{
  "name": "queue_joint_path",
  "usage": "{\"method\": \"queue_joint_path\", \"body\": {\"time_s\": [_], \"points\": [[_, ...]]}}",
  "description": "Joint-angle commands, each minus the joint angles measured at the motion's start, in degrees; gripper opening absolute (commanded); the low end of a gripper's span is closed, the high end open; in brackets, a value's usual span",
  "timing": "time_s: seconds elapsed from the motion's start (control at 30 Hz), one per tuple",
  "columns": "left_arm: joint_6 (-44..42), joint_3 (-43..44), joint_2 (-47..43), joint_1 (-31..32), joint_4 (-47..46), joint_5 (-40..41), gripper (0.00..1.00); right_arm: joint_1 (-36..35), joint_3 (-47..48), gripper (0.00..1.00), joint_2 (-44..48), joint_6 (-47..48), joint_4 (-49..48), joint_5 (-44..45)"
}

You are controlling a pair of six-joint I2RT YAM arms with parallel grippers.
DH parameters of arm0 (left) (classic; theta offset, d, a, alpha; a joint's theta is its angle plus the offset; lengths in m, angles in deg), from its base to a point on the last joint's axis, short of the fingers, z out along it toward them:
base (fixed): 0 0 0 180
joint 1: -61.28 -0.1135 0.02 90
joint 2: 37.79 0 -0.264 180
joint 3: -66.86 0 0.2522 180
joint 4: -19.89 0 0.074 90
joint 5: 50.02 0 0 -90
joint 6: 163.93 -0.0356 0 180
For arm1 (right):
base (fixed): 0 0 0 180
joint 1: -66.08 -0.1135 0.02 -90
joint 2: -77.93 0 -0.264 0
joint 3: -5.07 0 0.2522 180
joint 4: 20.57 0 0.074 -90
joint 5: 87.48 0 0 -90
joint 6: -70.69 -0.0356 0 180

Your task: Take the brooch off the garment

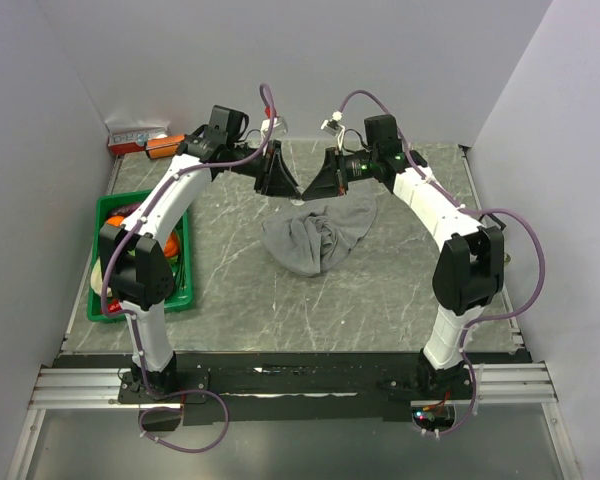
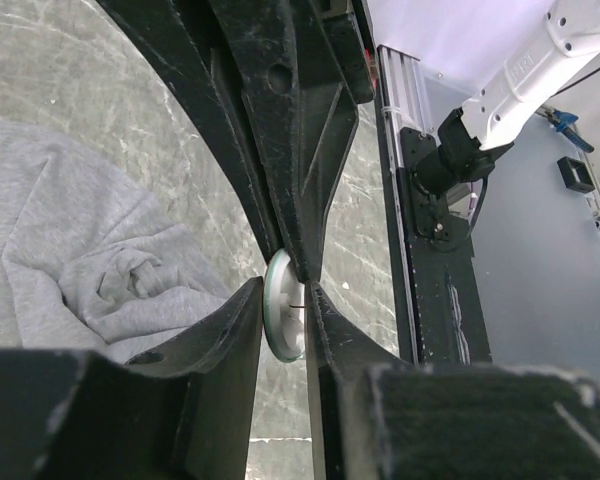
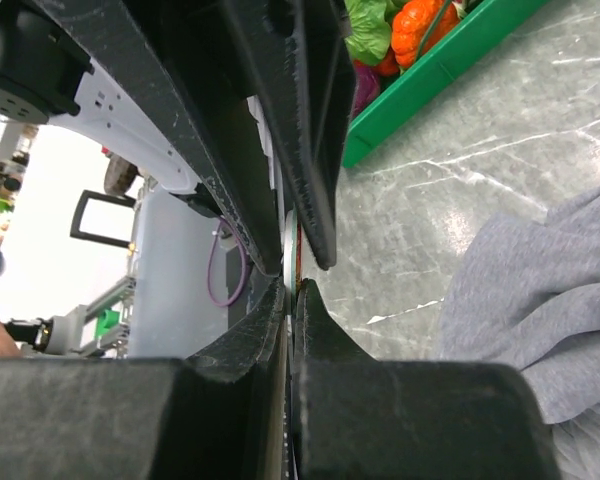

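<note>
A: Quick rundown, biggest first?

B: Grey table (image 1: 380,290). The garment (image 1: 315,240) is rumpled on it, below both grippers and a bit toward the arm bases. The green crate (image 1: 115,200) sits well out on the L gripper's outer side. Not in play.

A: Grippers?

B: Tip to tip above the garment's far edge. L gripper (image 2: 286,290): jaws stand either side of the brooch (image 2: 280,320), and the disc leaves room in the gap, so I read it as still closing on the brooch by its faces. R gripper (image 3: 292,285): clenched tight, tips butting in at the disc's upper rim from the opp. side. Can't tell if it nips a pin or the rim.

A: Brooch vs cloth?

B: Edge-on between the L fingers, with bare table behind it. Cloth lies lower and off to one side of those fingers, apart. No fabric visible round the disc.

A: So which step?

B: Prob. the tail end: brooch looks free, both grippers at it, like a handover.

A: Next?

B: IMO the L needs to close, then let go, while the R stays shut. Then the R keeps the disc. It's thin, so keep the pinch square or it could slip out.
</note>
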Motion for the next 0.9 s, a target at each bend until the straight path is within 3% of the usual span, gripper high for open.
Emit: {"method": "queue_joint_path", "body": {"time_s": [0.0, 0.27, 0.6, 0.87], "points": [[-3.81, 1.18, -0.66, 1.35, -0.19, 4.6, 0.27, -1.1, 0.69, 0.0, 1.63, -4.04, -6.71, -7.46], [-3.9, 1.96, -0.49, 1.27, 0.42, 5.22, 0.25, -1.1, 0.95, 0.0, 1.54, -3.87, -6.2, -6.67], [-1.7, 1.44, -1.1, 0.92, 0.16, 9.35, 0.25, -1.1, 4.82, 0.0, 2.07, 7.45, 3.74, -0.17], [-4.33, 1.79, -1.28, 0.3, 2.0, 10.93, 0.24, -1.18, 4.91, 0.0, 2.25, 6.86, 3.31, -0.86]]}}
